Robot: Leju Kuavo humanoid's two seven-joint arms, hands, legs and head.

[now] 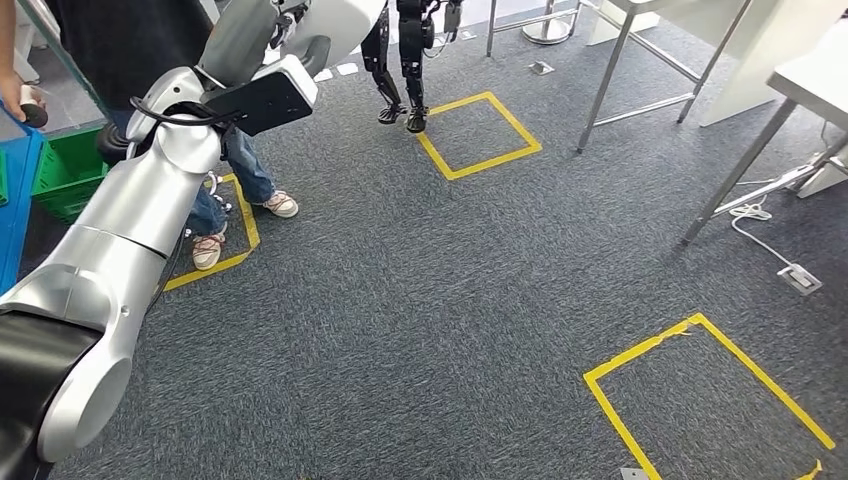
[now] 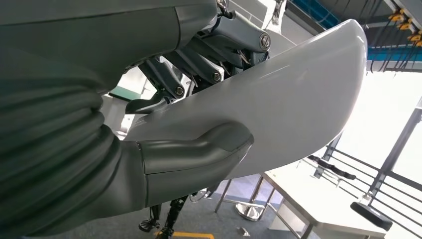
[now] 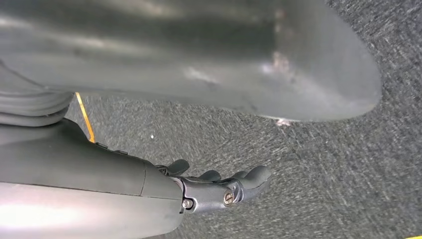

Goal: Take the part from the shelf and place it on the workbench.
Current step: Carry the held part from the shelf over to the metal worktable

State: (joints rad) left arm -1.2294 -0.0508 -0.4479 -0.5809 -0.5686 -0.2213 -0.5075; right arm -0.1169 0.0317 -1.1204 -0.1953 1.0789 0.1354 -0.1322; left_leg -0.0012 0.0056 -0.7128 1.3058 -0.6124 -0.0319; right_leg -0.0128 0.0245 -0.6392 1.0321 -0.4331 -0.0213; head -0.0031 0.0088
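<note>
The part (image 1: 345, 25) is a smooth white curved shell at the top of the head view. My left hand (image 1: 262, 28) holds it up there on a raised arm. In the left wrist view the grey thumb (image 2: 199, 154) presses on the near face of the part (image 2: 293, 94), and dark fingers (image 2: 174, 82) wrap its far edge. My right hand (image 3: 219, 186) hangs over grey carpet with its fingers loosely extended and nothing in them. A white workbench (image 1: 815, 70) on metal legs stands at the far right.
A person in jeans and sneakers (image 1: 250, 175) stands close on the left beside a green basket (image 1: 65, 170). Another robot's dark legs (image 1: 405, 70) stand ahead by a yellow tape square (image 1: 478, 135). A cable and socket box (image 1: 798, 278) lie near the table legs.
</note>
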